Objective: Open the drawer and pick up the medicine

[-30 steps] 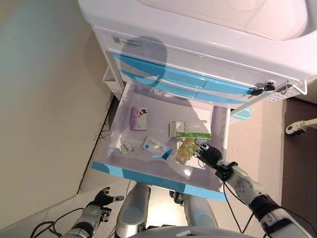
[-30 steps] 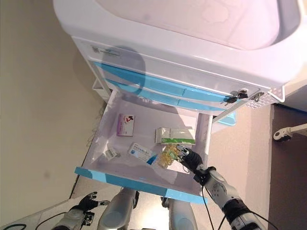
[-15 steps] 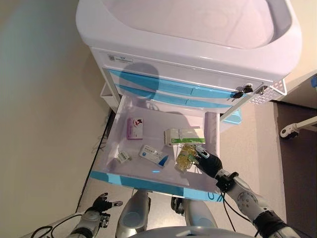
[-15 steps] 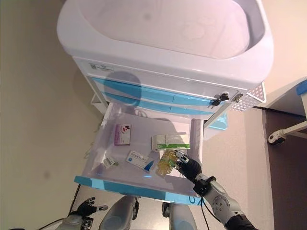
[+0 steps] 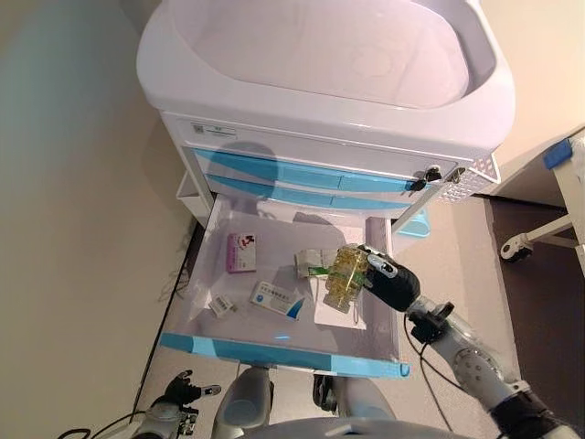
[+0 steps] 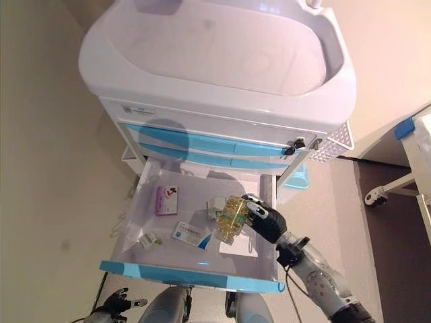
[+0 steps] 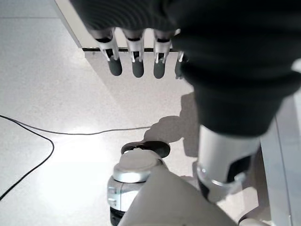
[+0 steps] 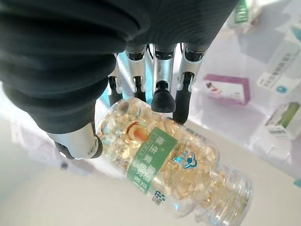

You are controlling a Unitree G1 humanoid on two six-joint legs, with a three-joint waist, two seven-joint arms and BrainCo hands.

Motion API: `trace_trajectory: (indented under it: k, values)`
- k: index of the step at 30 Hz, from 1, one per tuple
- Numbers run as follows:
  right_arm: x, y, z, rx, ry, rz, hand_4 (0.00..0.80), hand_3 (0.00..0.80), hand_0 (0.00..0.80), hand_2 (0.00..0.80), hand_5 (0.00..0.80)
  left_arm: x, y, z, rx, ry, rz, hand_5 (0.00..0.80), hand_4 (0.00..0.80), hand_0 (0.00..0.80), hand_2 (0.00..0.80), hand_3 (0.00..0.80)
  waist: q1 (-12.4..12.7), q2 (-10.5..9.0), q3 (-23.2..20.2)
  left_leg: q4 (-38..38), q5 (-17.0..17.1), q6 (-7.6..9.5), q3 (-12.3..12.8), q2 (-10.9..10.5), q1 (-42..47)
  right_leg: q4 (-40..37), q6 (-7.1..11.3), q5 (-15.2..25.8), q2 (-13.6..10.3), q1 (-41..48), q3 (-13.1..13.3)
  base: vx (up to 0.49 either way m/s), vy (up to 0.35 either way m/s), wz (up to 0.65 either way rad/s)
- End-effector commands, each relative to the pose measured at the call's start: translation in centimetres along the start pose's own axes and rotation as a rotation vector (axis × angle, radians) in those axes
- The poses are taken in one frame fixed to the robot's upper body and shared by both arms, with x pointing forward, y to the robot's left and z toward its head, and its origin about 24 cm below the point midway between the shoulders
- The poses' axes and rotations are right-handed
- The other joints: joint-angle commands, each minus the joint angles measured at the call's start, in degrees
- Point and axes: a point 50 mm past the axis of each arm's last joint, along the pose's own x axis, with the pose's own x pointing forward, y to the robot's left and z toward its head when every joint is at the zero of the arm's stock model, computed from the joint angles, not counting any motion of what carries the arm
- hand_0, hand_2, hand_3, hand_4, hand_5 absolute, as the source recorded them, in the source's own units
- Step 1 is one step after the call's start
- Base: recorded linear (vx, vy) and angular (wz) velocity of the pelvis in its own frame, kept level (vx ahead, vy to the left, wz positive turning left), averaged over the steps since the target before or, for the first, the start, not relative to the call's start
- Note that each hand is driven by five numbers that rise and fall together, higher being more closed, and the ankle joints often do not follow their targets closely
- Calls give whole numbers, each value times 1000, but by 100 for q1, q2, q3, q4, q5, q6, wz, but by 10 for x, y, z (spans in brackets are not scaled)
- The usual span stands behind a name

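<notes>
The cart's lowest drawer (image 5: pixel 274 351) stands pulled out. My right hand (image 5: pixel 393 285) is shut on a clear bottle (image 5: pixel 345 274) of yellow capsules with a green label, held tilted above the drawer's right side. In the right wrist view the fingers (image 8: pixel 164 94) and thumb curl round the bottle (image 8: pixel 174 174). A pink box (image 5: pixel 240 251), a white-and-blue box (image 5: pixel 279 298), a green-and-white box (image 5: pixel 309 263) and a small packet (image 5: pixel 220 305) lie in the drawer. My left hand (image 5: pixel 178 393) hangs low by the floor, its fingers (image 7: pixel 134 63) straight and holding nothing.
The white cart (image 5: pixel 320 64) has a basin-like top and shut blue drawers (image 5: pixel 302 174) above the open one, with keys (image 5: pixel 425 176) in a lock at the right. A wall runs along the left. A caster wheel (image 5: pixel 514 247) shows at the right.
My right hand has lifted the capsule bottle up off the drawer floor, from down among the boxes. The camera has tilted, showing more of the cart's top.
</notes>
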Motion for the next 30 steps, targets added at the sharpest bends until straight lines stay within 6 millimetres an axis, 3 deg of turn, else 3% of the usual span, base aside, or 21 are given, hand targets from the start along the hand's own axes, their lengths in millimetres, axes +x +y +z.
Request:
trace_trajectory:
  k: [1,4,5,7,8,14,15,20,30]
  values:
    - [16,26,37,-41,-155,153,800,800,800,800,800,-2,2,-12,20,38,16,0,0,0,0,0,-51,-74,-125,-89,-141,179,101,-287,67,-387,459,759,-168,-38,59,52,-10,-1]
    - [19,27,55,-96,-173,163,800,800,800,800,800,-3,1,-15,20,50,12,0,0,0,0,0,-42,-99,-176,-105,-150,176,118,-289,101,-417,467,771,-161,-7,73,32,-5,-3]
    - [23,28,70,-147,-188,171,800,800,800,800,800,-3,1,-18,20,59,10,0,0,0,0,0,-38,-120,-217,-122,-156,173,129,-282,132,-432,471,772,-155,16,69,29,-6,-5]
    - [25,29,75,-157,-192,178,800,800,800,800,800,-3,0,-19,19,62,7,0,0,0,0,0,-30,-128,-236,-124,-158,172,126,-278,138,-436,472,771,-155,22,63,14,-4,-2]
    - [28,33,89,-198,-218,200,800,800,800,800,800,-4,-1,-21,20,68,2,0,0,0,0,0,-21,-147,-280,-144,-156,169,126,-271,157,-458,473,764,-147,46,48,0,0,0]
    - [34,37,111,-260,-258,210,800,800,800,800,800,-5,-2,-25,25,81,-4,0,0,0,0,0,-9,-180,-362,-190,-152,161,103,-261,217,-480,477,758,-143,115,11,12,-4,1]
    - [36,36,124,-296,-281,195,800,800,800,800,800,-6,-4,-29,28,90,-8,0,0,0,0,0,7,-199,-411,-232,-151,156,101,-256,265,-514,475,754,-140,180,-26,62,-23,4]
    - [48,19,158,-359,-349,69,800,800,800,800,800,-9,-4,-40,34,123,-18,0,0,0,0,0,63,-225,-553,-348,-167,148,79,-230,445,-612,481,747,-127,372,-78,50,-12,3]
    - [66,-6,203,-340,-511,-132,800,800,800,800,800,-12,-5,-51,31,156,-12,0,0,0,0,0,161,-230,-681,-490,-171,143,60,-199,633,-757,485,731,-106,575,-141,26,-5,1]
